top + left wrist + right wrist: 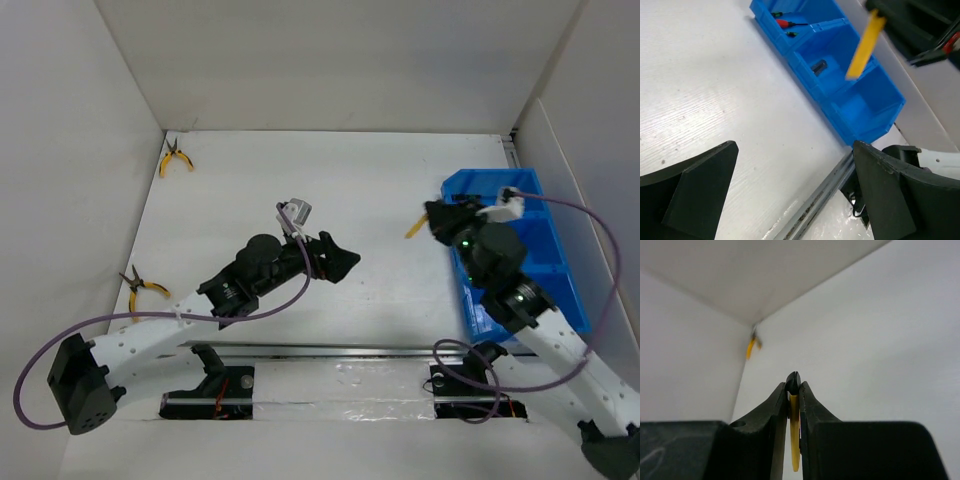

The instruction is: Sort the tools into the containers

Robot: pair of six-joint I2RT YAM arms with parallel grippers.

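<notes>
- The left arm stretches high from the near left corner toward the middle of the table (380, 160). The left gripper (340, 262) points right, toward the bin. Its fingers (695, 190) are spread wide with nothing between them.
- The right arm reaches out over the blue bin (465, 187). The right gripper (436, 218) faces left, just off the bin's left edge.
- Its fingers (775, 415) are clamped on a slim yellow tool (415, 229), held in the air.
- In the bin, the far compartment holds screwdrivers (790, 23) and the middle one a small dark tool (818, 66).
- One pair of pliers (175, 157) lies in the far left corner. The other pliers (143, 285) lie by the left wall.
</notes>
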